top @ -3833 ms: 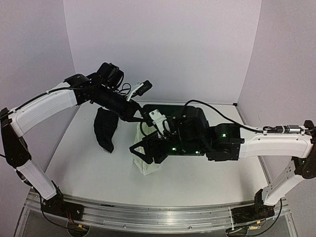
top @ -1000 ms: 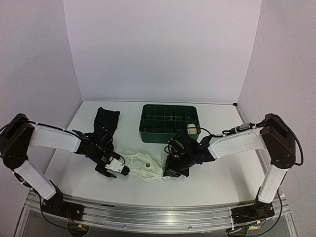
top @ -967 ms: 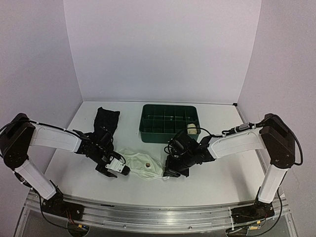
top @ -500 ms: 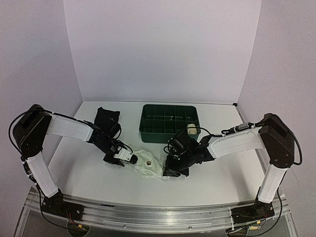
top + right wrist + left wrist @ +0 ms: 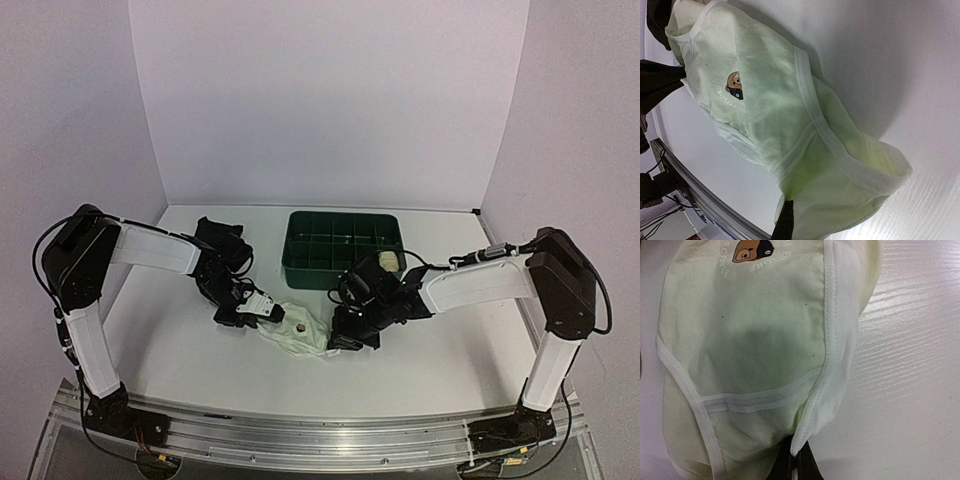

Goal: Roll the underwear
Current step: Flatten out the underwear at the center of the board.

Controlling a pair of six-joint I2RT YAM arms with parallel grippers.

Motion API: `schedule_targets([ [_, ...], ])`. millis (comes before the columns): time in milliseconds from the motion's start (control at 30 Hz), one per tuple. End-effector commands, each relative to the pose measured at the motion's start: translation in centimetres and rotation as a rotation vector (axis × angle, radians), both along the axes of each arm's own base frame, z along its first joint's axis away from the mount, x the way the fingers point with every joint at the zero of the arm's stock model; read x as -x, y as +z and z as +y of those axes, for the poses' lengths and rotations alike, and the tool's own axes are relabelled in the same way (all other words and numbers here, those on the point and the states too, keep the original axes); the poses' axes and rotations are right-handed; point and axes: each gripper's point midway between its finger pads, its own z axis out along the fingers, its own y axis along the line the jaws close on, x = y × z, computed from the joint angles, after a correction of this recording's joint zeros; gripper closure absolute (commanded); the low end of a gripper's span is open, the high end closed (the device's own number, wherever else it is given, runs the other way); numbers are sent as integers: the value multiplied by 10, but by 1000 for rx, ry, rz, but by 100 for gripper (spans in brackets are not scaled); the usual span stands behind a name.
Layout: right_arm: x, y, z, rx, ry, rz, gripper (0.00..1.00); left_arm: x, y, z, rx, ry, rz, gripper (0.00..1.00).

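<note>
The table [image 5: 430, 360] is lit evenly from overhead, with a violet cast and soft, faint shadows. In the wrist views the cream underwear [image 5: 755, 340] is rendered sharp but greenish; streaky glare is caught on the table.

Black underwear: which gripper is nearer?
Left. The left gripper sits just in front of the black underwear; the right gripper is farther right, across the cream underwear.
</note>
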Motion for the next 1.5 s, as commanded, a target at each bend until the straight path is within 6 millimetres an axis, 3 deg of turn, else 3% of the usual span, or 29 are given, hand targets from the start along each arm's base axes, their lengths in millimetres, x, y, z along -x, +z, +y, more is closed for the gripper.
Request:
schedule_targets([
  [0,-5,13,3,-8,14,-18,100,3,-12,10,-56,68,60,100],
  [133,-14,32,2,-41,-7,-35,100,-26,33,4,47,152,-30,100],
  [267,-39,79,1,-122,-47,-106,100,-68,119,-1,214,312,-47,100],
  [333,-53,107,1,-161,-62,-154,100,-78,164,-1,290,361,-35,100],
  [433,-72,148,-2,-199,-62,-234,100,-81,214,-1,366,388,-41,100],
  [567,-87,194,-2,-216,-25,-326,100,-79,259,-2,428,379,-95,100],
  [700,-96,232,-3,-256,-21,-384,100,-90,300,-1,489,397,-179,100],
  [800,-94,236,-9,-255,-35,-377,100,-87,309,-1,511,406,-175,100],
  [967,-87,211,-21,-208,-69,-320,100,-70,286,7,498,406,-151,100],
  [1167,-110,217,-11,-227,-44,-331,100,-76,283,11,481,413,-170,100],
  [1300,-111,213,2,-246,-6,-299,100,-75,285,18,481,414,-189,100],
  [1367,-104,196,-1,-233,-3,-249,100,-59,275,21,473,385,-170,100],
  [1467,-78,152,-7,-177,6,-141,100,-12,236,27,451,333,-82,100],
])
